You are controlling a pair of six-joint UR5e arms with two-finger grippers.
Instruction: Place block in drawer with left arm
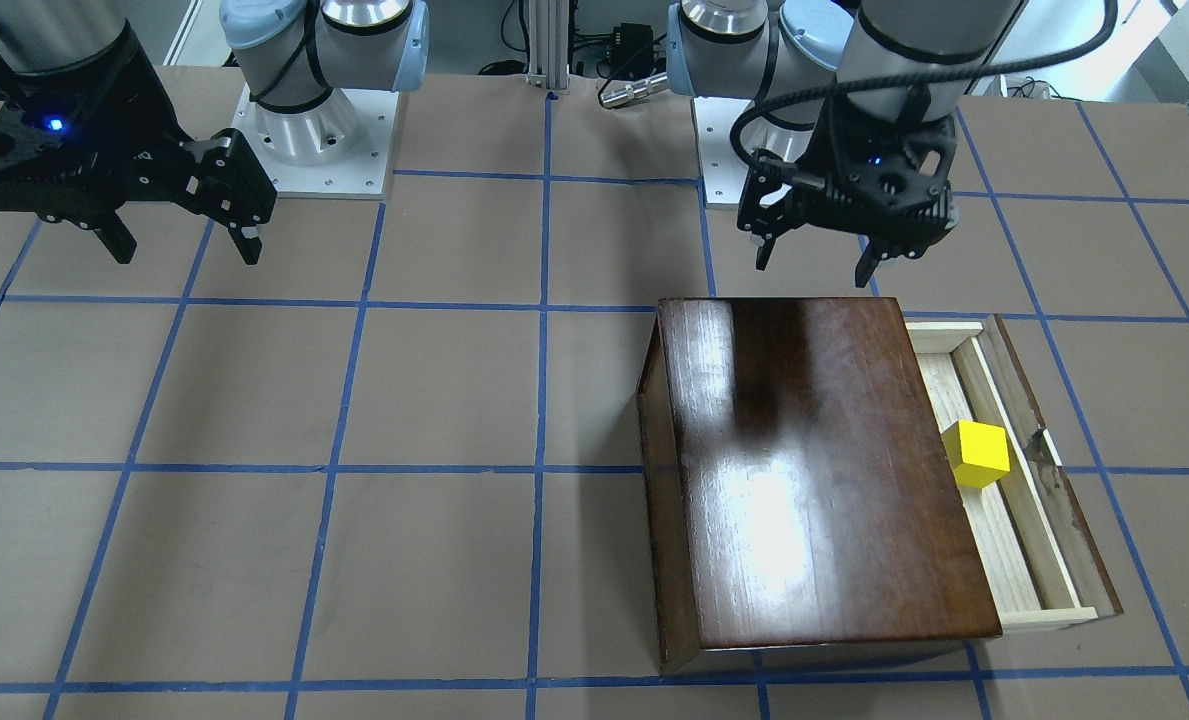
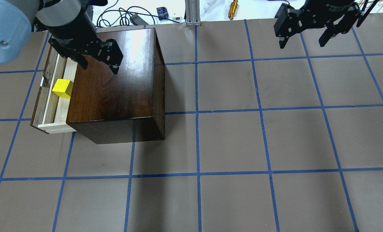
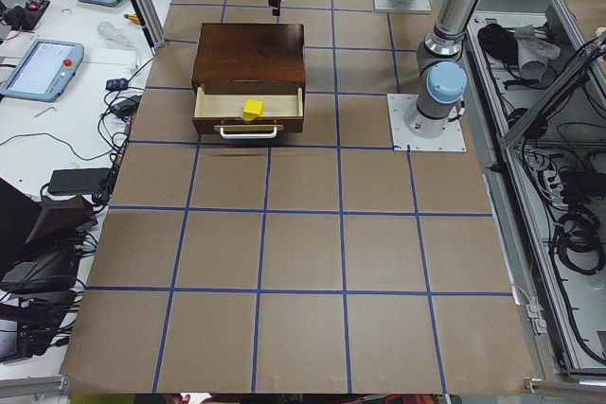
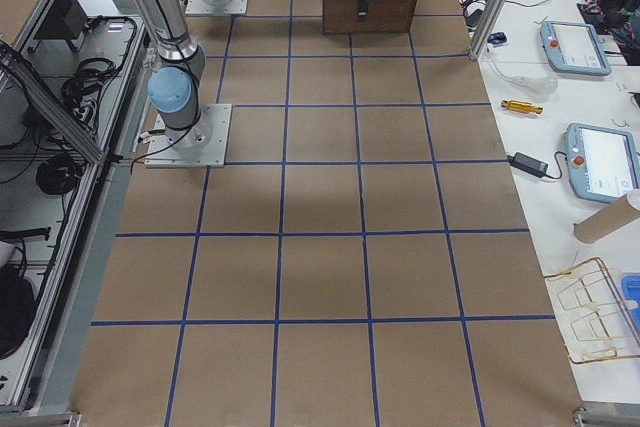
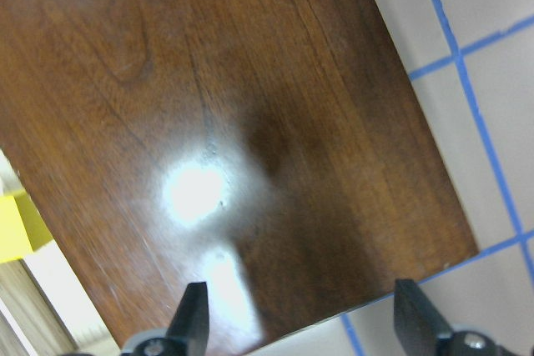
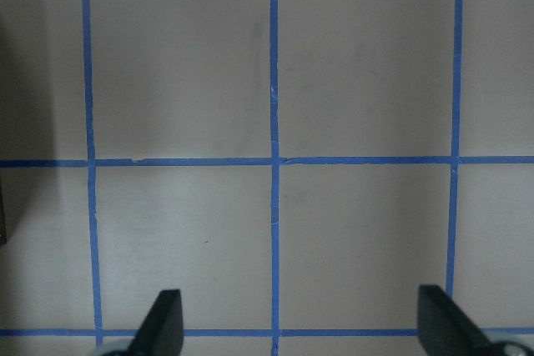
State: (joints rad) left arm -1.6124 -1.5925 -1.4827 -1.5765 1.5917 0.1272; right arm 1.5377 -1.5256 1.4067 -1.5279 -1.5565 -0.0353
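On the table point(image 2: 230, 141), the wooden box point(image 2: 114, 80) has its drawer point(image 2: 54, 126) pulled out to receive. The left hand point(image 2: 99, 68) hangs above the box, fingers apart and empty, apparently because the block point(image 2: 62, 88) already lies inside the drawer.

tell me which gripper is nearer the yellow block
Left. The left gripper hangs over the wooden box, just beside the block in the drawer; the right gripper hovers far across the table.
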